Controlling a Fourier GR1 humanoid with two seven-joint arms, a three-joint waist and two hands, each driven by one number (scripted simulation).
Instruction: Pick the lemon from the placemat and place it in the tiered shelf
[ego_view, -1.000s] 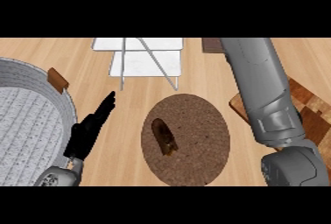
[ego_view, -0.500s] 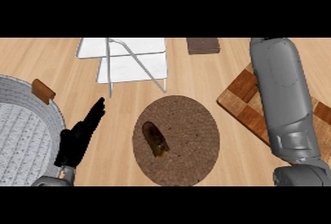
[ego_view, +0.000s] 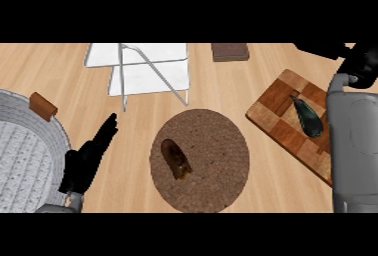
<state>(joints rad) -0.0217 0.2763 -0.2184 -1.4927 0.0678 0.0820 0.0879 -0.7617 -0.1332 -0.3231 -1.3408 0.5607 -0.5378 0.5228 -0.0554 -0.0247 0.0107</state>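
Note:
A dark, brownish-yellow elongated lemon (ego_view: 176, 158) lies on the left half of the round brown placemat (ego_view: 215, 150) in the middle of the counter. The white tiered shelf (ego_view: 151, 75), with thin metal legs, stands behind the placemat at the upper left. My left hand (ego_view: 85, 165) rests open at the lower left, fingers straight and pointing away, a short way left of the placemat and touching nothing. My right forearm runs up the right edge. My right hand (ego_view: 363, 62) shows at the top right corner, far from the lemon, partly cut off.
A checkered wooden cutting board (ego_view: 284, 107) lies right of the placemat with a dark green oblong object (ego_view: 307, 118) on it. A brown block (ego_view: 229, 51) sits at the back. A grey woven round item (ego_view: 22, 150) fills the left edge, with a small brown block (ego_view: 43, 106) on its rim.
My right forearm has swung to the right edge, uncovering the cutting board. The lemon and my left hand have stayed where they were.

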